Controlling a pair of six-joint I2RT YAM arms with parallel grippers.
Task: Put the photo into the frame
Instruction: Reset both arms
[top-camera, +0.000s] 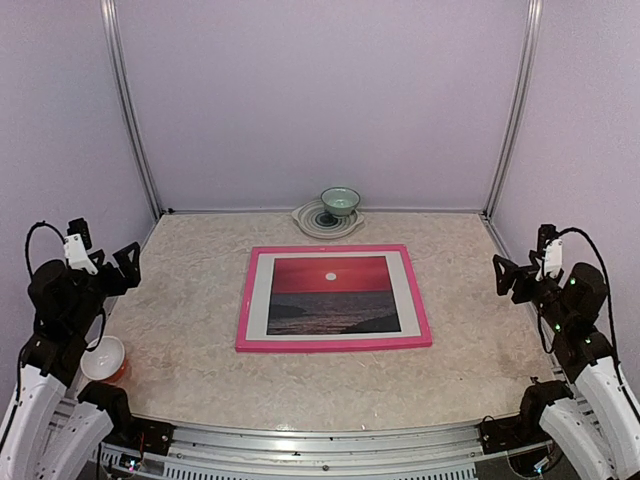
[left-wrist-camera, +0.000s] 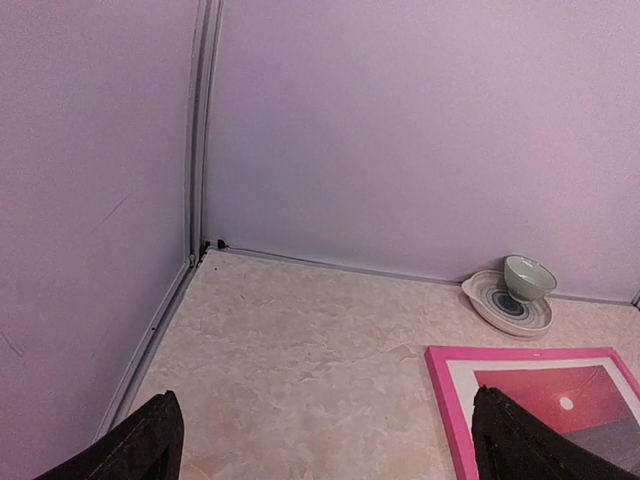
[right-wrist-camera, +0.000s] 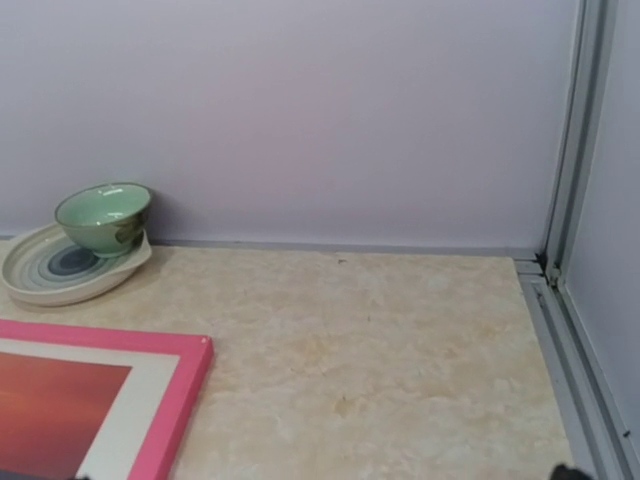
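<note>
The pink-red frame (top-camera: 243, 305) lies flat in the middle of the table. The sunset photo (top-camera: 333, 295) sits inside it, ringed by a white mat (top-camera: 258, 300). My left gripper (top-camera: 105, 260) hangs raised at the table's left side, open and holding nothing. My right gripper (top-camera: 525, 260) hangs raised at the right side, also open and holding nothing. In the left wrist view the frame's corner (left-wrist-camera: 445, 400) and the photo (left-wrist-camera: 570, 405) lie by the right finger, with the gripper (left-wrist-camera: 325, 440) spread wide over bare table. The right wrist view shows the frame's corner (right-wrist-camera: 185, 390) and the photo (right-wrist-camera: 50, 410) at lower left.
A green bowl (top-camera: 340, 201) stands on a striped plate (top-camera: 318, 222) against the back wall, also seen as bowl (left-wrist-camera: 528, 277) and bowl (right-wrist-camera: 103, 215). A white and orange cup (top-camera: 104, 360) sits by the left arm's base. Lilac walls with metal posts close in three sides.
</note>
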